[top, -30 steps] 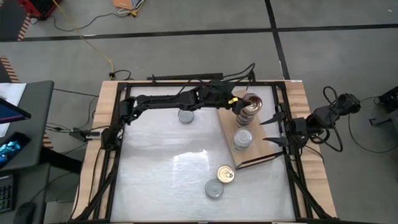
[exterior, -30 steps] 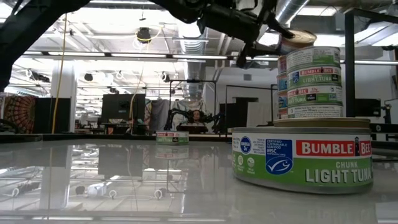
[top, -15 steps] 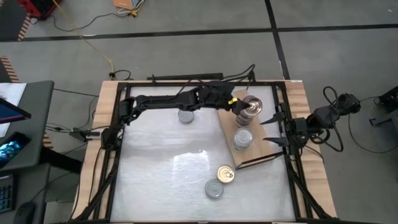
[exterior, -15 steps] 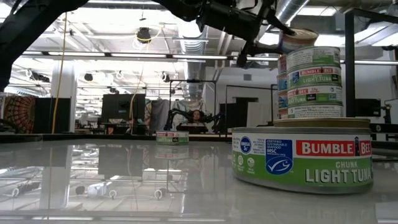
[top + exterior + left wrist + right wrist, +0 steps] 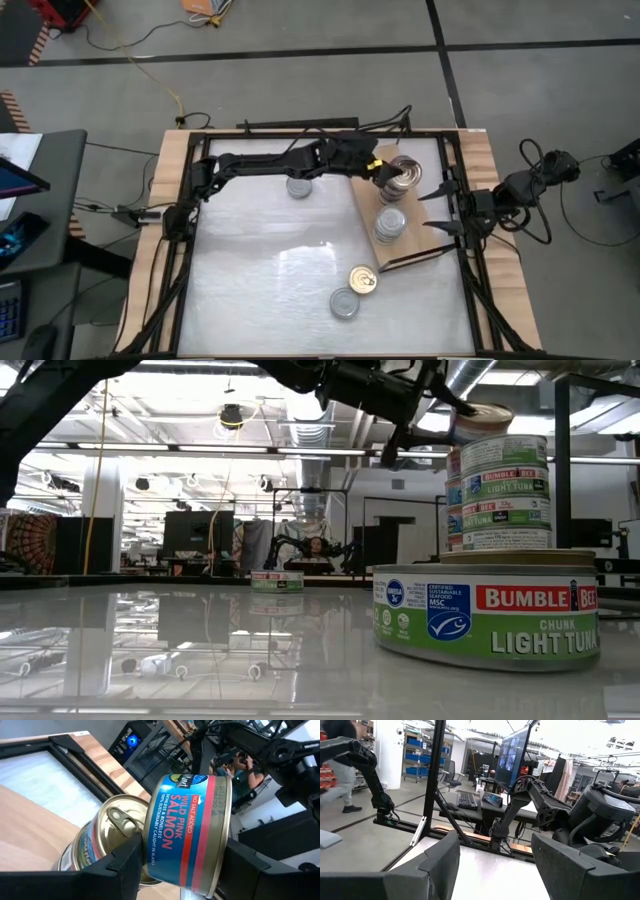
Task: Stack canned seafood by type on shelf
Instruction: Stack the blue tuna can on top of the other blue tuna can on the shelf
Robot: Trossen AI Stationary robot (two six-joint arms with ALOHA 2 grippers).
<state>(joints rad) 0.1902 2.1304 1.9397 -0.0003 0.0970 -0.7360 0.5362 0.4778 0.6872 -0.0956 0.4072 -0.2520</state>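
My left gripper (image 5: 388, 172) (image 5: 185, 865) reaches across to the far right of the table, shut on a blue-labelled salmon tin (image 5: 187, 827) (image 5: 480, 420). The tin hangs just above a tall stack of tins (image 5: 497, 490) (image 5: 402, 182) whose top shows a gold pull-tab lid (image 5: 120, 825). That stack and a shorter stack (image 5: 390, 225) stand on the wooden shelf (image 5: 415, 245). Loose tins rest on the white tabletop: a gold-lidded one (image 5: 362, 280), a silver one (image 5: 343, 303), another under the left arm (image 5: 299, 187). My right gripper (image 5: 440, 208) (image 5: 495, 855) waits open at the right edge. My left gripper pinches the salmon tin across its two flat ends, one finger (image 5: 127, 865) on one end and the other finger (image 5: 247, 867) on the opposite end beside the rim (image 5: 224, 835). The fingers come roughly level from the table's left. The tin is lifted clear, slightly tilted above the stack's gold lid.
A green-labelled tuna tin (image 5: 487, 610) stands close before the low camera with another tin just behind it. Black frame rails (image 5: 188, 250) run along the table's sides. Open white tabletop (image 5: 280, 260) lies left of the shelf.
My left gripper has shifted the salmon tin slightly over the tall stack and levelled it a little; the tin now covers more of the stack's gold lid from above. The stacks and loose tins have stayed put.
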